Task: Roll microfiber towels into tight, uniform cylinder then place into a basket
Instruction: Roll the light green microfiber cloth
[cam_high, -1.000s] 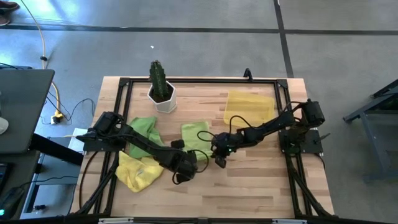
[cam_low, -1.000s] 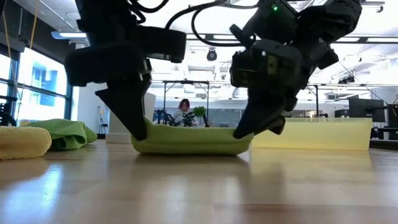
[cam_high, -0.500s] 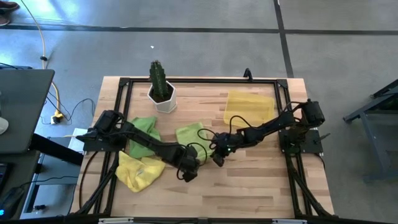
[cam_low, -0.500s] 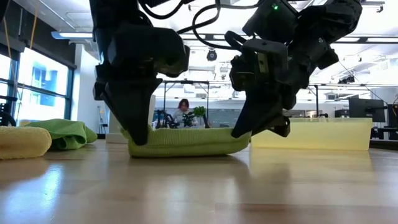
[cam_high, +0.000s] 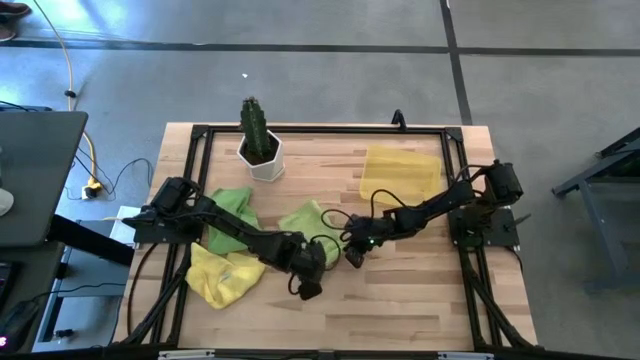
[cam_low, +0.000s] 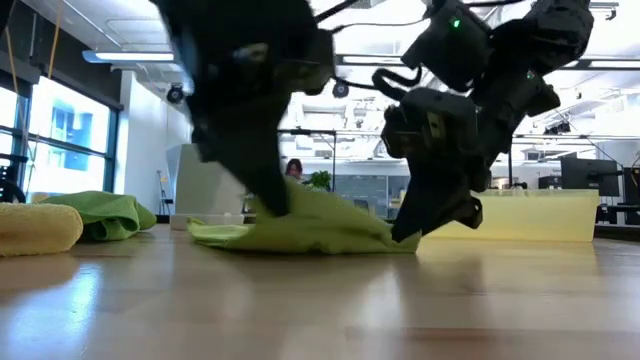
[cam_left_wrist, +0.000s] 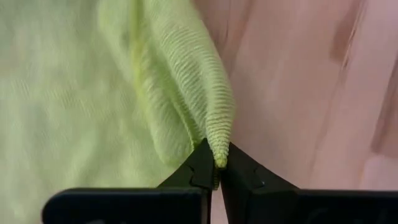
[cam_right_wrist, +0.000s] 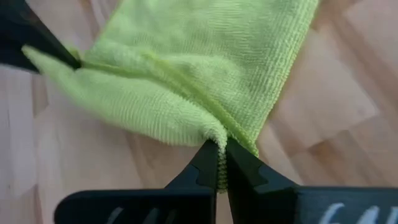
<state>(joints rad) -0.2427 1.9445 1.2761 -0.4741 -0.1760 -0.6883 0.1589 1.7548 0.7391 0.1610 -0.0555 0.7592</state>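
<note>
An office room shows beyond the wooden tabletop (cam_high: 400, 290). Both arms reach low toward mid-table. The left gripper (cam_left_wrist: 216, 163) has its jaws clenched on an edge of the lime green towel (cam_high: 308, 222); the right gripper (cam_right_wrist: 217, 149) pinches another edge. The cloth spreads beyond both jaws. Farther off sit the yellow towel (cam_high: 222, 275), another green towel (cam_high: 233, 205) and the basket (cam_high: 400, 172).

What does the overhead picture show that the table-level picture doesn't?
Only the overhead view shows the cactus and the whole table from above. Only the table-level view shows the room behind, with a person far off. Both show the left pincer and right pincer each shut on the middle green towel, plus the yellow towel, the other green towel and the basket.
</note>
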